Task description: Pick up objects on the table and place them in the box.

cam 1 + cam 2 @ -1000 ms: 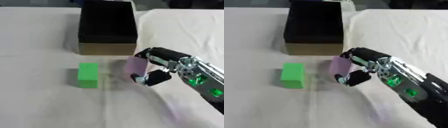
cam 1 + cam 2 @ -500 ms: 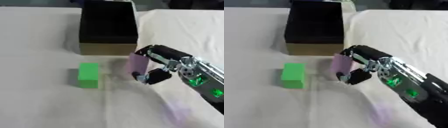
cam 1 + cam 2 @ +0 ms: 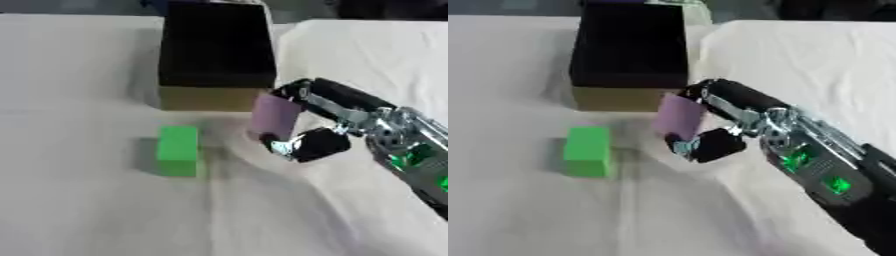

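Right now the right robot hand (image 3: 319, 122) grips a purple block (image 3: 275, 116) (upright) near the box (image 3: 214, 55); green block (image 3: 178, 150) on surface (image 3: 79, 200).

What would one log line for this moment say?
right hand: shut on purple block, lifted beside box | green block: on table | left hand: not in view

You have two blocks to count: one mauve rectangular block (image 3: 276, 116) inside your right hand (image 3: 317, 142), and one bright green rectangular block (image 3: 178, 150) to that hand's left. One open, dark-lined cardboard box (image 3: 215, 52) sits beyond the hand.
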Motion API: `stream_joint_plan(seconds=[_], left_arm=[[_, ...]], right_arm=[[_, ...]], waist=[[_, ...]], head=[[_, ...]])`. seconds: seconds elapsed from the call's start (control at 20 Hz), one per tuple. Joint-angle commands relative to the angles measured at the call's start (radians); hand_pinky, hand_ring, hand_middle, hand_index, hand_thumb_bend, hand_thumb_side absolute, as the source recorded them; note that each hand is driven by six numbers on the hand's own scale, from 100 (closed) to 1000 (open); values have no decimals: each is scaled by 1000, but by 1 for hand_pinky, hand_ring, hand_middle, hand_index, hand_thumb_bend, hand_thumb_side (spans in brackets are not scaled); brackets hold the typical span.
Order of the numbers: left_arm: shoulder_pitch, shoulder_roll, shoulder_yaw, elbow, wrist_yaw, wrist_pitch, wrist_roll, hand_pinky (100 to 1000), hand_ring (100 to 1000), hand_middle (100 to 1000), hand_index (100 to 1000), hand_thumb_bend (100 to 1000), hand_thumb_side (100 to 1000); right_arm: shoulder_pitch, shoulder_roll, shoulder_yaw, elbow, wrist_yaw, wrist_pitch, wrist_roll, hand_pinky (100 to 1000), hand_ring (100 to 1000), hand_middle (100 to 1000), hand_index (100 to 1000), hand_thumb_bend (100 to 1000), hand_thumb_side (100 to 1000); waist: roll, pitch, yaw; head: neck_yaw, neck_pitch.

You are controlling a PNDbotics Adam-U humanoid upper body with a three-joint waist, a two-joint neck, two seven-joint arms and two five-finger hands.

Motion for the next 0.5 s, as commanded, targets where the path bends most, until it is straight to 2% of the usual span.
stream_joint_plan(seconds=[0.05,0.25,0.5], left_arm=[[-12,28,9,-19,1,-5,0,693,765,685,809,321,1000],[-14,31,8,-19,1,-7,0,693,765,685,809,321,1000],[-17,34,5,-19,3,-9,-3,693,766,685,809,319,1000]], right_arm=[[-45,-49,-46,-25,-49,-2,-7,750,633,515,744,100,463],[-112,-59,-85,-25,-74,12,-11,751,628,512,745,100,479],[-202,-37,-111,1,-80,91,1,752,625,512,749,100,499]], waist=[[0,-25,-3],[-3,-30,-3],[-5,-31,6]], head=[[2,-5],[-4,0],[-20,3]])
